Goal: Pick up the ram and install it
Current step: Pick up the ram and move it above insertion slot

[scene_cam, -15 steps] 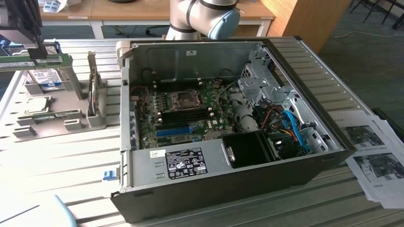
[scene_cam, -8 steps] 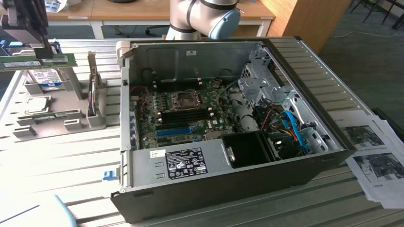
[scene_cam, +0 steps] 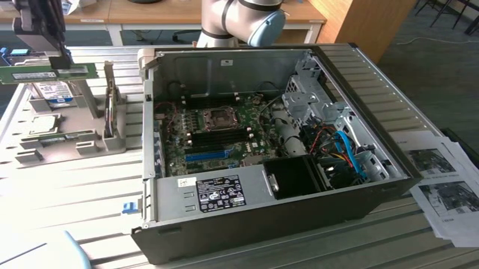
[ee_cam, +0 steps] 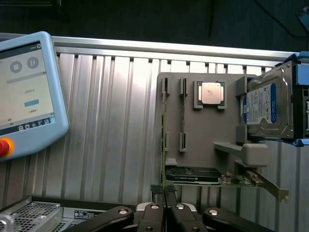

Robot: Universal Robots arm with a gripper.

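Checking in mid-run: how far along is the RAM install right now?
Done: the ram is up off the parts holder. In hand: the gripper is shut on it, holding it level above the holder, at the exterior view's left. Left: it is not yet in the open computer case, and sits well apart from the motherboard.

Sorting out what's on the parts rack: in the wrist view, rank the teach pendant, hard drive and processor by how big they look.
1. teach pendant, largest even though it is partly out of frame
2. hard drive
3. processor, clearly smallest

Exterior high; wrist probably downward; share tray (scene_cam: pixel 60 147) (ee_cam: pixel 203 135).
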